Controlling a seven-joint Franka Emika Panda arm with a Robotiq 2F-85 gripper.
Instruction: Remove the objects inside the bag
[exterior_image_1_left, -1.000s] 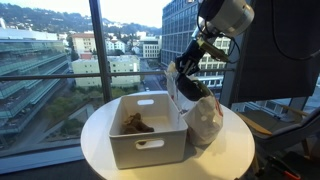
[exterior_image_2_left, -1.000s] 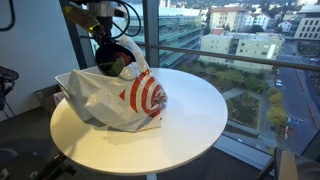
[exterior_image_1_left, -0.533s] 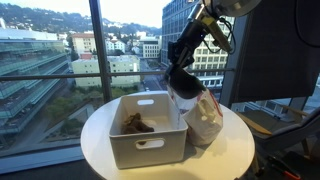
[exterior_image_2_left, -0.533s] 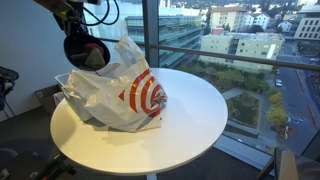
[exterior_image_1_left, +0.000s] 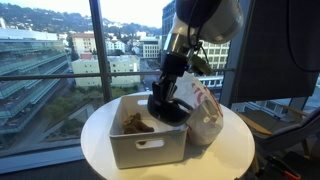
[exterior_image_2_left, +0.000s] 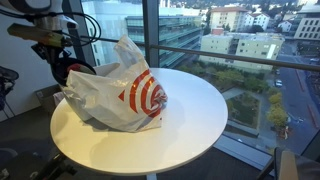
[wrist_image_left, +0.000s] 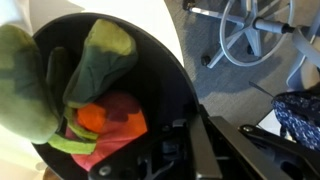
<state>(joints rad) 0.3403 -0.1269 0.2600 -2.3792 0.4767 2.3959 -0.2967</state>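
Observation:
The crinkled whitish bag (exterior_image_1_left: 207, 112) with red marks (exterior_image_2_left: 125, 95) stands on the round table beside the white bin (exterior_image_1_left: 150, 150). A small brown lumpy item (exterior_image_1_left: 135, 124) lies in the bin. My gripper (exterior_image_1_left: 170, 92) is shut on the rim of a black bowl (exterior_image_1_left: 167, 108) and holds it over the bin's right end, next to the bag. In the wrist view the bowl (wrist_image_left: 170, 70) holds soft green pieces (wrist_image_left: 100, 50) and a red-orange piece (wrist_image_left: 110, 120), with my gripper (wrist_image_left: 185, 132) at its edge. In an exterior view my gripper (exterior_image_2_left: 72, 66) is behind the bag. A purple-and-white bundle shows.
The round white table (exterior_image_1_left: 100, 140) (exterior_image_2_left: 185, 130) stands against tall windows. The bag hides the bin in an exterior view. An office chair base (wrist_image_left: 262, 40) and floor show beyond the table edge in the wrist view.
My gripper lifted the black bowl up out of the bag, carried it sideways away from the bag and lowered it over the white bin. The bag has slumped a little.

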